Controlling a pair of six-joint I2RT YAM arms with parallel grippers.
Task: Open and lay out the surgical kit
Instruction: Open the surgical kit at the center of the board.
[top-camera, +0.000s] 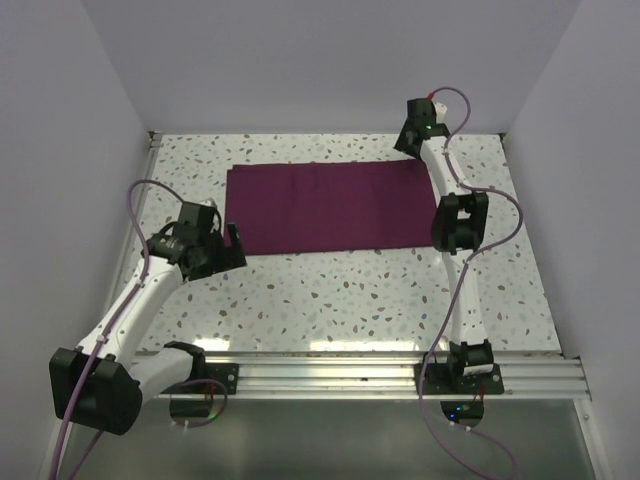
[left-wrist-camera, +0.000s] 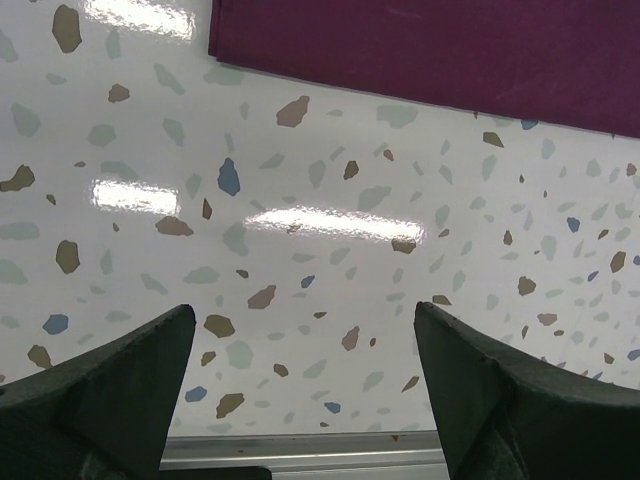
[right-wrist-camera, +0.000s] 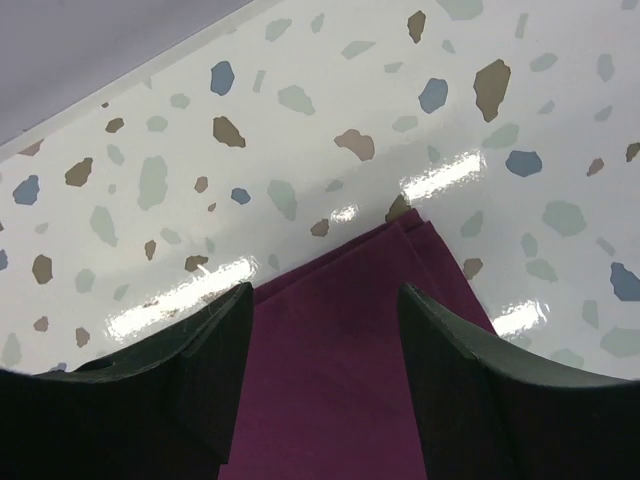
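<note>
The surgical kit shows as a dark purple cloth wrap (top-camera: 330, 205), folded into a flat rectangle on the far half of the speckled table. Whatever is inside is hidden. My left gripper (top-camera: 236, 247) stands open just off the wrap's near left corner, with only bare tabletop between its fingers (left-wrist-camera: 303, 310); the wrap's edge (left-wrist-camera: 450, 50) runs along the top of the left wrist view. My right gripper (top-camera: 413, 150) hovers over the wrap's far right corner. In the right wrist view its jaws (right-wrist-camera: 325, 292) are apart, with the layered cloth corner (right-wrist-camera: 350, 350) lying flat beneath them.
Pale walls close in the table on the left, back and right. The back wall's base (right-wrist-camera: 150, 70) runs close behind the right gripper. A metal rail (top-camera: 330, 372) carrying both arm bases lines the near edge and shows in the left wrist view (left-wrist-camera: 300, 450).
</note>
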